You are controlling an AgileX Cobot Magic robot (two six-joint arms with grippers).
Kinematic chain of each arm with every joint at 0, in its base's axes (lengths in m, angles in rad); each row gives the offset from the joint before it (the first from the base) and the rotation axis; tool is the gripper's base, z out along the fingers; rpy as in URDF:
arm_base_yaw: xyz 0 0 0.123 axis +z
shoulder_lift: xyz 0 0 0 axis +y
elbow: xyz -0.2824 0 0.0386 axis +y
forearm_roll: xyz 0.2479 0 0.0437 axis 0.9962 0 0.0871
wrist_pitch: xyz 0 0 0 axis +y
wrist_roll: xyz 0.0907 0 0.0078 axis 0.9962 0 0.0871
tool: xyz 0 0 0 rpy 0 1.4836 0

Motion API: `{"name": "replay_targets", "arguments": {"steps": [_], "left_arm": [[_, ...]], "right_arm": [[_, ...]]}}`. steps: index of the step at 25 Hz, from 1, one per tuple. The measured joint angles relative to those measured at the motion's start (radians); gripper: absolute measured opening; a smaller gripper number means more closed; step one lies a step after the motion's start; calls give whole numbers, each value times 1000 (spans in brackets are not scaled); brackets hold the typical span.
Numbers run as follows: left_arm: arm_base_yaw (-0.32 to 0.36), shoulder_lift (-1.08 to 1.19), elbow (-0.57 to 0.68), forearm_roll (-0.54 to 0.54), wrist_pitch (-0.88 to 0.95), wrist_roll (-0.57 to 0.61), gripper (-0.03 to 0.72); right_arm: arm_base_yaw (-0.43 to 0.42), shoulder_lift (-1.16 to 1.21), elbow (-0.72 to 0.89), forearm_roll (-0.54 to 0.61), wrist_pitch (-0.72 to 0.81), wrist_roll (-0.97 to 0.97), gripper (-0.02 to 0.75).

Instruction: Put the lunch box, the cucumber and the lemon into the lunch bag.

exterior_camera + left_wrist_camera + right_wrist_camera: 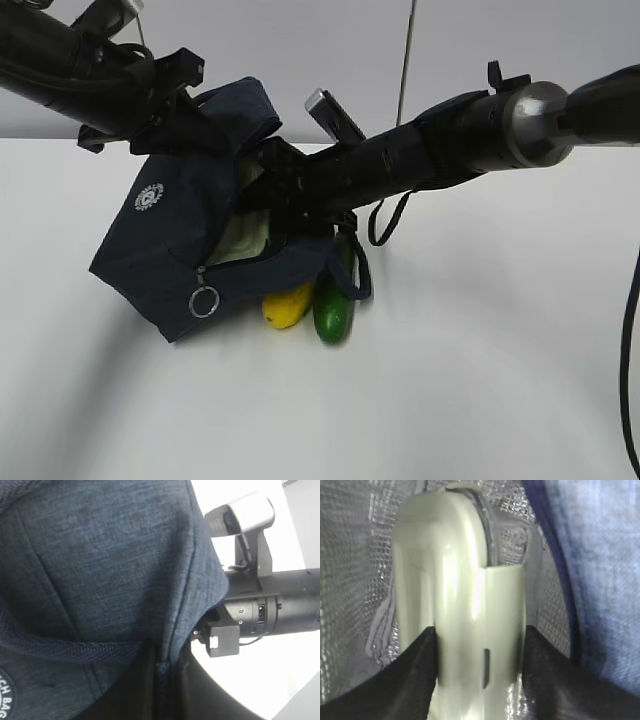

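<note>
The right jaws (480, 645) clamp the pale green lunch box (462, 605) from both sides, deep inside the lunch bag (175, 235), against its silvery lining. The left jaws are clenched on the bag's fabric near its top, though their tips are hidden behind cloth in the left wrist view. The bag lies tipped on the tabletop (480, 380), mouth open toward the right, zipper ring (204, 302) hanging at its near edge. The lemon (287, 305) and cucumber (333, 312) lie side by side just outside, partly under the bag's near-right edge. To the right and near side the tabletop has open room.
</note>
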Motion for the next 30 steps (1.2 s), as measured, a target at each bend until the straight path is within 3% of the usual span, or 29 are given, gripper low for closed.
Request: {"name": "replay_targets", "arguments": {"steps": [20, 30], "left_arm": [[0, 2, 0, -33, 10, 0, 19], [6, 2, 0, -33, 18, 0, 19]], "right_arm": [[0, 0, -8, -47, 30, 46, 414], [-4, -9, -13, -74, 114, 38, 414]]}}
